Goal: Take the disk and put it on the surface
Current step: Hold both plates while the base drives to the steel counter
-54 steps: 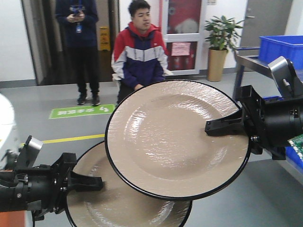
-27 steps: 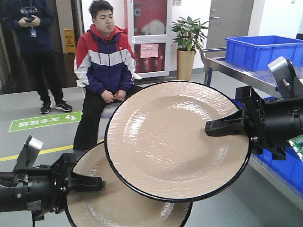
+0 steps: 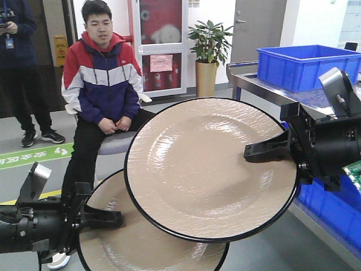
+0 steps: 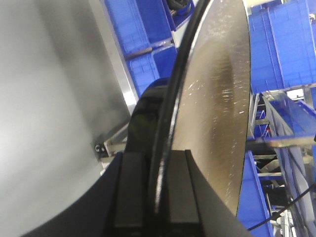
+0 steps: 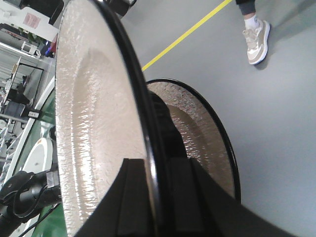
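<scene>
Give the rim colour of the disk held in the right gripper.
Black rim around a beige disk; clearest in the exterior front-facing view.

Front overview; close wrist views along disks (image 3: 208, 169)

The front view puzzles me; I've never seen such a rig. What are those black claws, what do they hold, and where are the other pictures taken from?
The claws are a two-armed robot's grippers. The front view looks ahead from the robot: the right gripper clamps the upper disk by its rim, the left gripper clamps the lower disk. The other two pictures come from wrist cameras, looking along each clamped rim. Both disks are in the air; a man sits beyond them.
</scene>
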